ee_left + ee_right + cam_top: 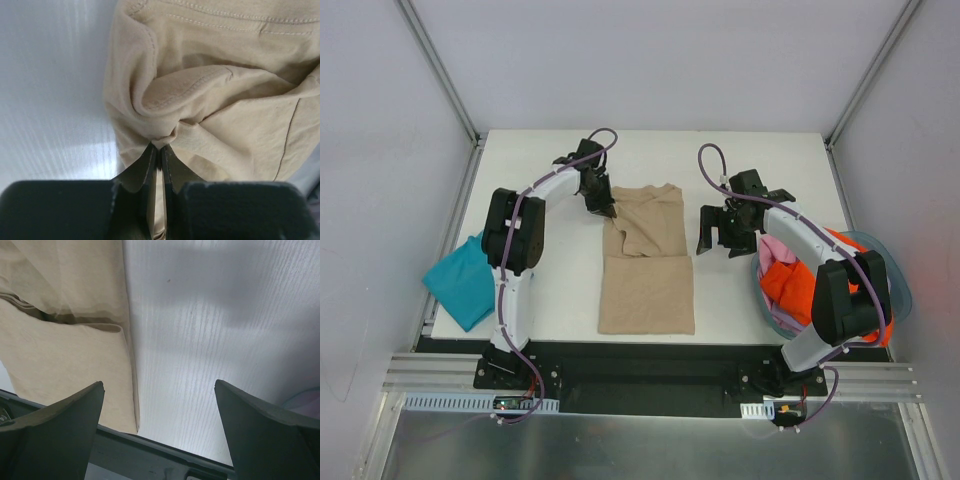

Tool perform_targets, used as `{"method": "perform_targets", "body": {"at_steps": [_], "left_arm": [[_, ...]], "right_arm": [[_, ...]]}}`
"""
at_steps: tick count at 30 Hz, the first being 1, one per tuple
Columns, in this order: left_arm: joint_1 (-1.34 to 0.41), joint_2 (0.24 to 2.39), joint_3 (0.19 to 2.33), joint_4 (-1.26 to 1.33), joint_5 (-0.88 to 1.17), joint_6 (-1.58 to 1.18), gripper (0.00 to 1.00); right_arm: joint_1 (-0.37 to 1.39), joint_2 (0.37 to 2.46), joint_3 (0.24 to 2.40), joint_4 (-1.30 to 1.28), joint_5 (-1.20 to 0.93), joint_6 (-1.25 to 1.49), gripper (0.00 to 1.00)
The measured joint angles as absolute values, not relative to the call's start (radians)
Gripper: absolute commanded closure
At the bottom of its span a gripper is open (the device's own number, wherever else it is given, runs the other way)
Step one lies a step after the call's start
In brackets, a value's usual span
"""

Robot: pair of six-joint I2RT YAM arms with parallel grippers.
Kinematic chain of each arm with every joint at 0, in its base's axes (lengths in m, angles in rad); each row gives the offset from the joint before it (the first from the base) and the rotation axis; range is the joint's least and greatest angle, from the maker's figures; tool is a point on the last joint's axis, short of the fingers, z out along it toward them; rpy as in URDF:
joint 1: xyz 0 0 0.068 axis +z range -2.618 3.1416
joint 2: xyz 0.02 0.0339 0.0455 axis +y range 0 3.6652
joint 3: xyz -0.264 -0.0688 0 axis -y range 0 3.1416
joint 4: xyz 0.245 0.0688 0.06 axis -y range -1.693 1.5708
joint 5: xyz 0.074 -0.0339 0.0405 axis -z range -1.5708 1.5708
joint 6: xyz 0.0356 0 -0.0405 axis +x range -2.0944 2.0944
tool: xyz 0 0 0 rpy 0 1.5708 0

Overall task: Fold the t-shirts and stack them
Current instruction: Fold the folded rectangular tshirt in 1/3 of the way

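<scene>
A tan t-shirt lies in the middle of the white table, its near half flat and its far half bunched. My left gripper sits at the shirt's far left corner and is shut on a pinch of tan cloth, seen gathered at the fingertips in the left wrist view. My right gripper hovers open over bare table just right of the shirt; the shirt's right edge shows under it. A teal t-shirt lies at the table's left edge. Orange and pink t-shirts fill the basket.
A round blue-grey basket stands at the table's right edge, under the right arm. The table's near edge runs well away from the right gripper's fingers. White walls enclose the table on three sides.
</scene>
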State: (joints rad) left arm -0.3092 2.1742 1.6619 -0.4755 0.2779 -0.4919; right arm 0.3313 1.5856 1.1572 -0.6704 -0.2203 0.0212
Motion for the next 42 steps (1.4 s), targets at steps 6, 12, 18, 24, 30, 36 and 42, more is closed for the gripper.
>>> {"method": "perform_targets", "body": {"at_steps": [6,12,18,24,30,36,42], "left_arm": [[-0.309,2.154,1.665,-0.507,0.268,-0.463,0.96],[-0.309,2.153,1.687,-0.538,0.278,-0.448,0.84],[-0.309,2.153,1.693,-0.562,0.284,-0.436,0.89],[-0.309,2.153,1.699,-0.574,0.307,-0.427,1.0],[-0.309,2.154,1.718,-0.581,0.285,-0.42,1.0],[-0.315,2.153,1.763,-0.587,0.211,-0.388,1.0],[-0.312,2.154,1.833,-0.589,0.186,-0.352,1.0]], "right_arm": [[0.331,1.586,1.157,-0.67,-0.22,0.021,0.03],[0.331,1.586,1.157,-0.67,-0.22,0.021,0.03],[0.331,1.586,1.157,-0.67,-0.221,0.021,0.03],[0.331,1.586,1.157,-0.67,-0.221,0.021,0.03],[0.331,1.586,1.157,-0.67,-0.221,0.021,0.03],[0.331,1.586,1.157,-0.67,-0.221,0.021,0.03],[0.331,1.586,1.157,-0.67,-0.22,0.021,0.03]]}}
